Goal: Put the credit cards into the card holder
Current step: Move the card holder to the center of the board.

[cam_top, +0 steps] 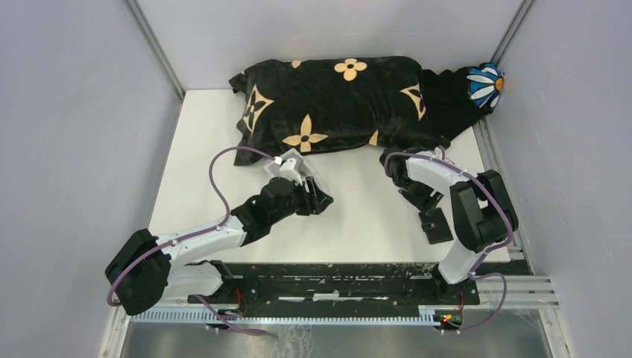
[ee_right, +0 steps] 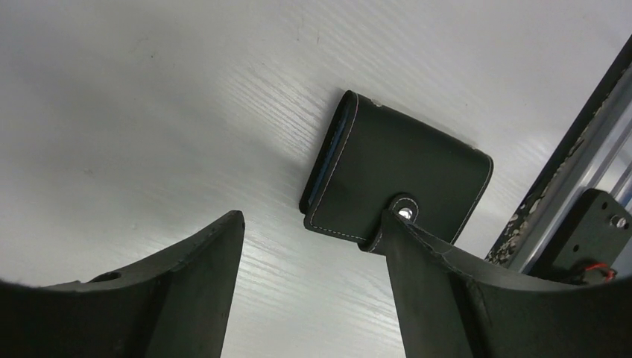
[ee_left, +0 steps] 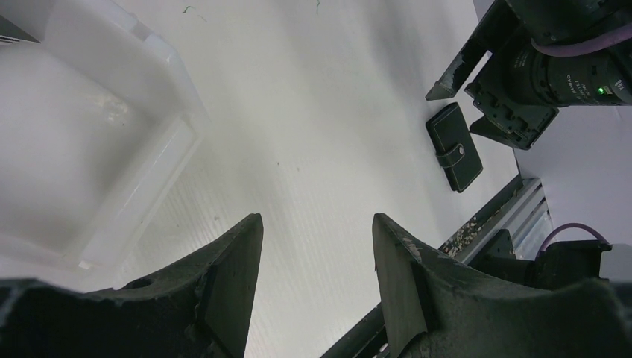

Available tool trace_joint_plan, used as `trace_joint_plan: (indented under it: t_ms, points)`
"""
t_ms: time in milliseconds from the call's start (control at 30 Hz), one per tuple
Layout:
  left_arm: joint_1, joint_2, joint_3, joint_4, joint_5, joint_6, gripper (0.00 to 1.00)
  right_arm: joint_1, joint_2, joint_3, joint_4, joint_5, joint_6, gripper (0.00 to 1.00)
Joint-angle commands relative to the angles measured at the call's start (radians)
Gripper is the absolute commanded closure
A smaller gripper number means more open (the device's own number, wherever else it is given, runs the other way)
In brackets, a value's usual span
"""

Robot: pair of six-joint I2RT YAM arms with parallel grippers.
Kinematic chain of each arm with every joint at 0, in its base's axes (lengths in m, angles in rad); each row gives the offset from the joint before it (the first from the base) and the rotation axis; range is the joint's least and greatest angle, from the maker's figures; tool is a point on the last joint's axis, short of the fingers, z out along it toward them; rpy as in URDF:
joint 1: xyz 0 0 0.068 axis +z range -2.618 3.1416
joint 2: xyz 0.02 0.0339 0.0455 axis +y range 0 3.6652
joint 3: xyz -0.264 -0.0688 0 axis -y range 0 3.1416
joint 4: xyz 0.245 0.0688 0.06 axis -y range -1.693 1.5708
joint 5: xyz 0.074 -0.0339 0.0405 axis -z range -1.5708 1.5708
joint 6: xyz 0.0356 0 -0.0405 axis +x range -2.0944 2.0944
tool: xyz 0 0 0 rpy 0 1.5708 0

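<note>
Revealing blue edge point(ee_right: 329, 160) in card holder point(ee_right: 406, 168) — right wrist only; left claw point(ee_left: 317, 221), right claw point(ee_right: 311, 220) open.

The card holder point(cam_top: 436, 225) lies on the table point(cam_top: 358, 216), near right. A tray point(cam_top: 292, 167) sits centre-left, before a pillow point(cam_top: 335, 104).

The top camera looks steeply down from above the near edge over the whole table point(cam_top: 358, 216). Each wrist camera looks out close past its own claw. All three share the wallet point(cam_top: 436, 225), just beyond the right claw point(ee_right: 311, 224).
</note>
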Motion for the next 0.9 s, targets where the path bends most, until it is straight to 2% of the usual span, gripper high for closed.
trace_joint_plan:
  t_ms: [0, 300, 400, 633, 867]
  points:
    - [-0.004, -0.022, 0.002, 0.059, 0.021, 0.043, 0.37, -0.009, -0.009, -0.014, -0.034, -0.024, 0.124, 0.26]
    - [-0.003, -0.040, -0.007, 0.056, 0.030, 0.052, 0.37, -0.038, 0.011, -0.065, -0.021, -0.039, 0.194, 0.31]
    - [-0.003, -0.043, -0.009, 0.050, 0.024, 0.058, 0.37, -0.054, 0.021, -0.083, -0.016, -0.037, 0.210, 0.38]
    - [-0.002, -0.043, -0.015, 0.051, 0.023, 0.055, 0.37, -0.071, 0.021, -0.094, -0.013, -0.047, 0.213, 0.43]
    - [-0.003, -0.046, -0.027, 0.054, 0.010, 0.046, 0.37, -0.080, 0.047, -0.093, -0.026, -0.059, 0.197, 0.60]
